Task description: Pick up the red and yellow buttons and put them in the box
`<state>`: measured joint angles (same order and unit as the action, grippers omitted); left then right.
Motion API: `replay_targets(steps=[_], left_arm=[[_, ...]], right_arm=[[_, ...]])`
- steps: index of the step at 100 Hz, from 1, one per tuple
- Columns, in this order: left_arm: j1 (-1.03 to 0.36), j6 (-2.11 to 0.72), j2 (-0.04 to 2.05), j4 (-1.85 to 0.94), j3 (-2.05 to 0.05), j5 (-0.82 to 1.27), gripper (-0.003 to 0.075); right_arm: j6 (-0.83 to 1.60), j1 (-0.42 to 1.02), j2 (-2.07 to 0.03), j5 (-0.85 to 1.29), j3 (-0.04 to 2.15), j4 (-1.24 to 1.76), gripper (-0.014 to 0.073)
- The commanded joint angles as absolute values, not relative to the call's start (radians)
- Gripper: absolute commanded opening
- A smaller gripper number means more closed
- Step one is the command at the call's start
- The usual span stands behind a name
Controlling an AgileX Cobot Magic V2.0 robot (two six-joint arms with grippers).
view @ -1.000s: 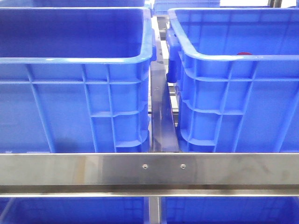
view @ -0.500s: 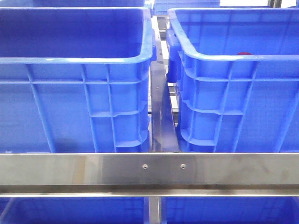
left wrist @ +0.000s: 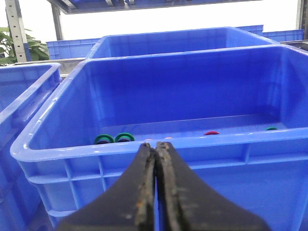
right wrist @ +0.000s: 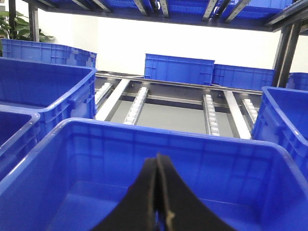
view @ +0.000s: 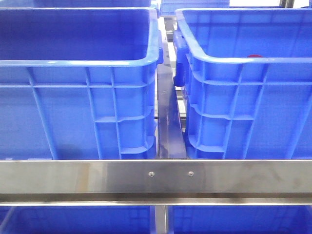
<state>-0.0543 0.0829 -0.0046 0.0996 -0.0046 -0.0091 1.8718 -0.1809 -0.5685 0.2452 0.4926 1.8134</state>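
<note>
Nothing shifted since before: both claws [left wrist: 155,159] [right wrist: 158,168] pressed together above blue crates [left wrist: 144,149].

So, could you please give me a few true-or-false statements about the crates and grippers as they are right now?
1. The left gripper is shut with nothing between its fingers. True.
2. The right gripper is wide open. False: its fingers are pressed together.
3. The crate ahead of the left gripper holds green rings and a red button. True.
4. A yellow button lies in that crate. False: none is visible.
5. In the front view, two crates stand side by side behind a metal bar. True.
</note>
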Motion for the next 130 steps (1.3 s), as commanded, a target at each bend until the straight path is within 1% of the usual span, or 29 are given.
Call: replay_targets(steps=[1,17,29,43,62,76,90,108,118,130], left_arm=[[-0.053,0.093,-0.037,0.096,0.044,-0.091,-0.0019],[-0.053,0.093,-0.037,0.096,0.044,-0.091,-0.0019],[-0.053,0.093,-0.037,0.096,0.044,-0.091,-0.0019],[-0.053,0.093,-0.037,0.096,0.044,-0.091,-0.0019],[-0.053,0.093,-0.037,0.096,0.044,-0.091,-0.0019],[-0.053,0.093,-0.037,0.096,0.044,-0.091,-0.0019],[-0.053,0.093,-0.037,0.096,0.044,-0.091,-0.0019],[-0.053,0.093,-0.037,0.096,0.044,-0.091,-0.0019],[-0.053,0.093,-0.037,0.096,0.044,-0.091,-0.0019],[-0.053,0.093,-0.037,0.096,0.044,-0.091,-0.0019]], right_arm=[[1.874,-0.189,-0.569,0.263,0.520,1.919,-0.0068],[1.872,-0.189,-0.569,0.273,0.520,1.853,-0.0068],[1.763,-0.189,-0.569,0.311,0.524,1.713,-0.0068],[1.485,-0.189,-0.569,0.303,0.524,1.446,-0.0068],[0.973,-0.183,-0.568,0.238,0.524,0.989,-0.0068],[0.641,-0.182,-0.552,0.178,0.524,0.678,-0.0068],[0.378,-0.145,-0.512,0.154,0.522,0.385,-0.0068],[0.163,-0.076,-0.456,0.103,0.514,0.132,-0.0068],[0.086,-0.047,-0.419,0.068,0.484,0.072,-0.0068],[0.066,-0.029,-0.356,0.019,0.418,0.062,-0.0068]])
